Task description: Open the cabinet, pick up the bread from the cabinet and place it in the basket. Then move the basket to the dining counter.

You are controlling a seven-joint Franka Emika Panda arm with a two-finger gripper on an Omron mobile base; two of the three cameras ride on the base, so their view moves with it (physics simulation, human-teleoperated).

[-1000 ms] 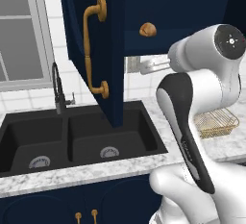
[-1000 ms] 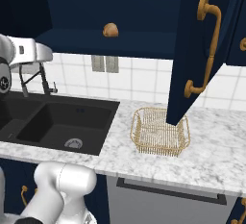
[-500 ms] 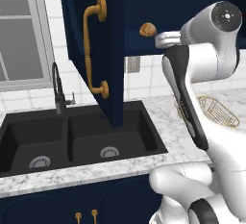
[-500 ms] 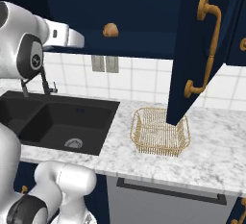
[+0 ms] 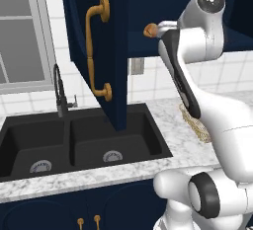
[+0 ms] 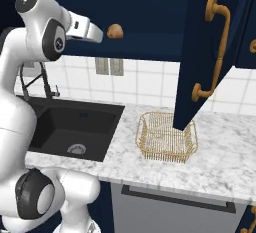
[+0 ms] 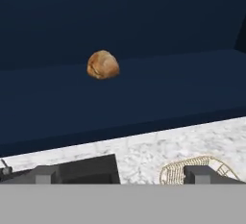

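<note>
Hand view: bread (image 7: 102,65) sits on the open cabinet (image 7: 144,88) shelf, ahead of the spread, empty tool (image 7: 120,174). I'd centre on it, ease straight in, then pinch gently.

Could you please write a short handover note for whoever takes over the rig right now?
Gripper: open, empty, raised to shelf height and facing the bread, short of touching it.
Cabinet: doors swung open.
Bread: a small brown roll on the cabinet's bottom shelf.
Basket: empty, on the marble counter right of the black sink, below the open right door.
Done: cabinet opened.
Left: grasp the bread, drop it in the basket, carry the basket to the dining counter.
</note>
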